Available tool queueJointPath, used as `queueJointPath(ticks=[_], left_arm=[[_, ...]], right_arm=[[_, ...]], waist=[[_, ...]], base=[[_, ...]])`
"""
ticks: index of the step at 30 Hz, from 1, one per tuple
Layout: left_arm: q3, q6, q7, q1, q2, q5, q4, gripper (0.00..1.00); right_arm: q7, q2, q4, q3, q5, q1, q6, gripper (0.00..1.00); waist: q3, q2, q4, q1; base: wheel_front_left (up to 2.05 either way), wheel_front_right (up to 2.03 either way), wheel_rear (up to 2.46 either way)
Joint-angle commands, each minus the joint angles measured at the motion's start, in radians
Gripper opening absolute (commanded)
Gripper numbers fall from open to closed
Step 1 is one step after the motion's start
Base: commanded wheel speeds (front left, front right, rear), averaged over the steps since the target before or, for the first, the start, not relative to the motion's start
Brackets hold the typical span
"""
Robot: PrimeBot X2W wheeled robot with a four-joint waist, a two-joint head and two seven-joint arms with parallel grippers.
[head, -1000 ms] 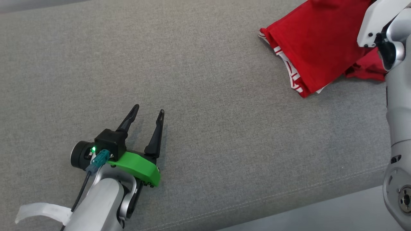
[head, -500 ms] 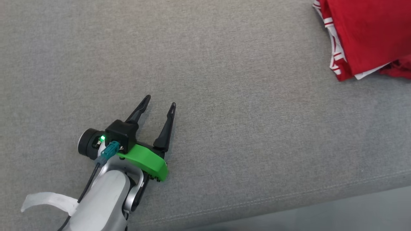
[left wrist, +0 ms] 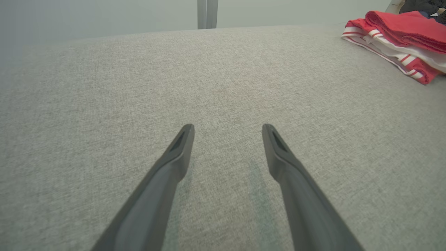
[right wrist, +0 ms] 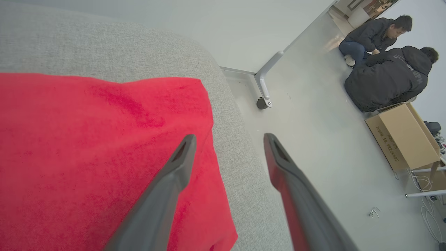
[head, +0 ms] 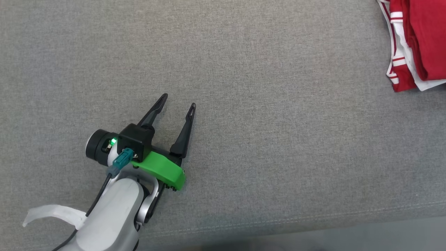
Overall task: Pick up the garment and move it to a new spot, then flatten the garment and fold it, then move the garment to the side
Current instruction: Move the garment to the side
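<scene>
Folded garment [head: 418, 35] lies at the right edge of the grey surface [head: 244, 69]. My right gripper [right wrist: 228, 139] hangs over it, jaws apart, empty. The left gripper [head: 178, 101] is open, well apart. I would lift straight clear, snagging no fold.

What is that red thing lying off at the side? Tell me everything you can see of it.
It is a red garment of soft, slightly fuzzy cloth, with white stripes along a banded edge and a white layer showing between the folds. It lies folded in several layers, flat on the grey fabric surface, near that surface's edge on the robot's right. The right gripper hangs open over one corner; whether a finger touches the cloth cannot be told.
</scene>
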Motion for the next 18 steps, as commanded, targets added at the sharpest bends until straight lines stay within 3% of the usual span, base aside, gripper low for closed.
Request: queueJointPath(ticks=[1, 4, 9, 14, 18], left_arm=[[0.004, 0.006, -0.008, -0.018, 0.008, 0.006, -0.004, 1.00], [0.012, 0.012, -0.023, -0.009, 0.005, 0.000, 0.003, 1.00], [0.048, 0.044, -0.032, 0.036, -0.010, -0.045, 0.039, 1.00], [0.105, 0.071, -0.041, 0.091, -0.025, -0.113, 0.070, 1.00], [0.144, 0.099, -0.047, 0.142, -0.039, -0.162, 0.096, 1.00]], right_arm=[[-0.020, 0.002, 0.007, -0.006, -0.008, 0.014, -0.002, 1.00], [-0.080, 0.033, 0.039, -0.020, 0.019, 0.015, -0.002, 1.00], [-0.206, 0.126, 0.123, -0.026, 0.167, 0.019, -0.002, 1.00], [-0.327, 0.203, 0.179, 0.044, 0.343, 0.052, -0.002, 1.00], [-0.391, 0.227, 0.192, 0.139, 0.465, 0.117, -0.002, 1.00]], waist=[[-0.010, -0.0001, -0.002, -0.0001], [-0.043, -0.0001, -0.006, -0.0001], [-0.134, -0.0001, -0.012, -0.0001], [-0.243, -0.0001, -0.015, -0.0001], [-0.336, -0.0001, 0.000, -0.0001]], base=[[0.00, 0.00, 0.00], [0.00, 0.00, 0.00], [0.00, 0.00, 0.00], [0.00, 0.00, 0.00], [0.00, 0.00, 0.00]])
